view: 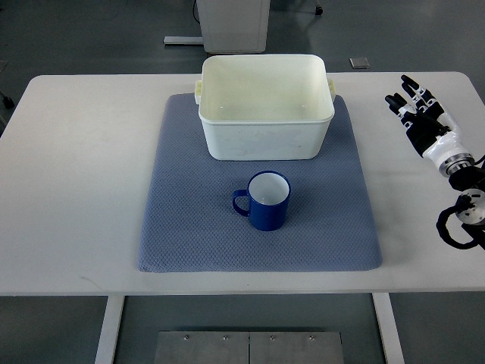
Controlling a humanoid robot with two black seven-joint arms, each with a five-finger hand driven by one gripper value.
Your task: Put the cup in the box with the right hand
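The right robot hand (420, 114) lies over the table (83, 174), fingers extended, holding nothing. Left of it, well apart, stands the empty box (265, 140); the blue cup (264, 201) sits upright on the mat (189, 235), nearer the robot.

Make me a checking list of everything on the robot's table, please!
Surface: white table with a blue-grey mat in the middle.
Job's things: blue cup upright on the mat, handle toward picture left; white box behind it, empty.
Clutter: nothing seen.
Robot hands: right robot hand held open above the table's right side, holding nothing; left not in view.
Cables: black cable looped by the right wrist.
Surroundings: grey floor, white cabinet base behind.
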